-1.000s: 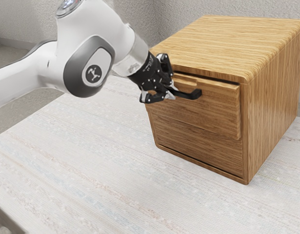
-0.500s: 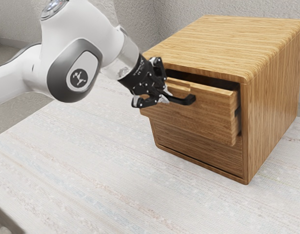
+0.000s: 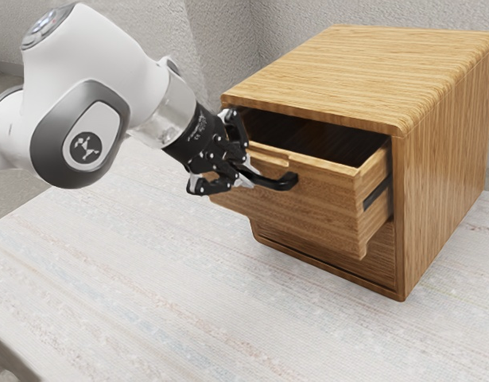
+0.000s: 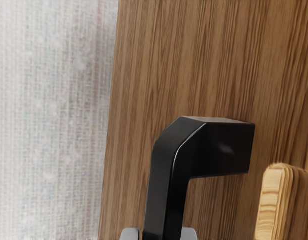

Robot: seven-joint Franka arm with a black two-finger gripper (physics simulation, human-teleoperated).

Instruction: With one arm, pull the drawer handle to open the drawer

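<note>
Pale, woven-textured table (image 3: pixel 149 310), grey plaster wall (image 3: pixel 220 32) behind.

Black angular drawer handle (image 3: pixel 272 180): on the front of the light wooden drawer (image 3: pixel 316 208), toward the exterior view's left. Drawer is the upper one, partly out of the box-shaped bamboo-grain cabinet (image 3: pixel 371 72); dark cavity and one side rail exposed. Cabinet stands on the table at the exterior view's right.

Black two-finger pincer (image 3: pixel 238 177): clamped narrow on the handle, one finger on each side of the bar, near its end. Wrist view agrees: the bar runs down between two grey pads (image 4: pixel 129 233). White seven-joint arm (image 3: pixel 77 135) reaches in from the exterior view's left.

Judgement: task under way, drawer roughly half open. To finish cleanly:
- pull straight along the rail line, no sideways or upward drift, or the drawer may bind;
- hold the grip firm so the off-centre hold does not slip off the bar end;
- watch that the cabinet does not slide with the pull.
</note>
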